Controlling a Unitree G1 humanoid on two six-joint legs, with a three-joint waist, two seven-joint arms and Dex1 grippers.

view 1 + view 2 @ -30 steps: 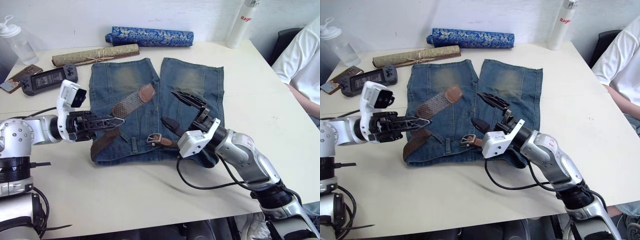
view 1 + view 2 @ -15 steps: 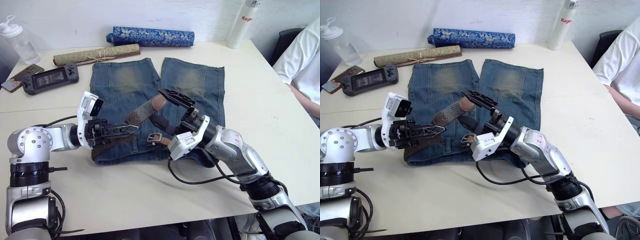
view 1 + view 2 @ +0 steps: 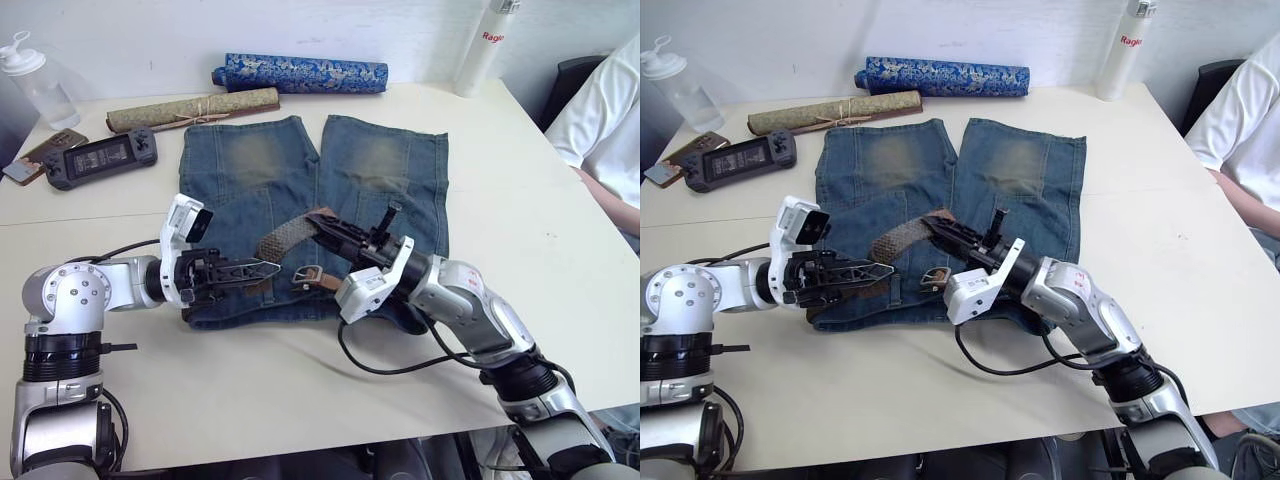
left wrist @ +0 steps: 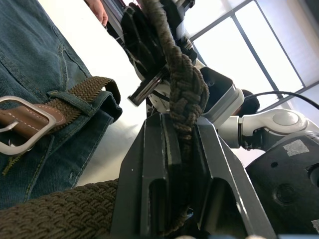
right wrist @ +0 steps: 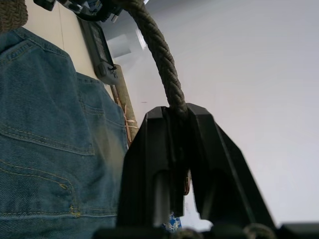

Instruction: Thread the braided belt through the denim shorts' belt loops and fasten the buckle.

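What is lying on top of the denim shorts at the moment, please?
The braided belt lies across the denim shorts, its buckle near the waistband. Both pincers, left and right, are shut on it. The belt under them is visible.

Light: bright, even | shadows: soft | wrist views: bright window backlight, near parts blurred

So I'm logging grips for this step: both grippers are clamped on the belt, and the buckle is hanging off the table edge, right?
Not quite. Both the left gripper and right gripper are shut on the belt, but the buckle lies on the shorts near the waistband, not off the table edge. The left eye view shows it.
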